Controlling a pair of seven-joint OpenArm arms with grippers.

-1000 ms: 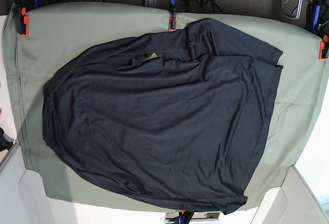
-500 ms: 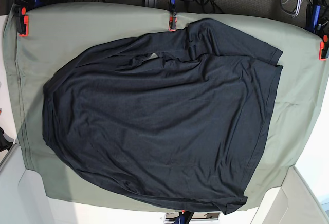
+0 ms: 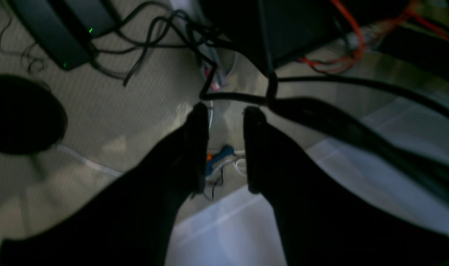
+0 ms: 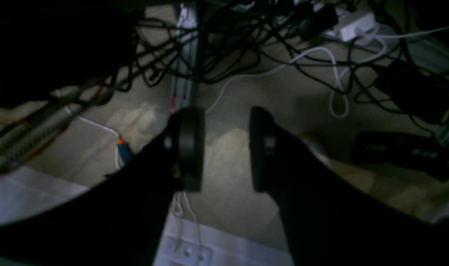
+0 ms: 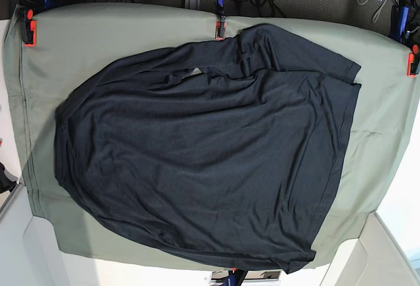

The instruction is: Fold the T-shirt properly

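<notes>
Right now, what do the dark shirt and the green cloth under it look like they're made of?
T-shirt: seems a thin, soft knit, matte charcoal black; it lies limp in many fine ripples with a faint heathered grain. Table cloth: likely a smooth woven fabric, matte sage green; it lies mostly flat, held by orange clamps at the far edge.

The T-shirt (image 5: 203, 161) is thin matt knit on smooth table cloth (image 5: 98, 37).

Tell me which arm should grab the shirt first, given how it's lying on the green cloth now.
Neither is clearly better. The left gripper and right gripper hang open over the floor, off the table. The T-shirt lies spread across the cloth, within neither's grasp.
</notes>
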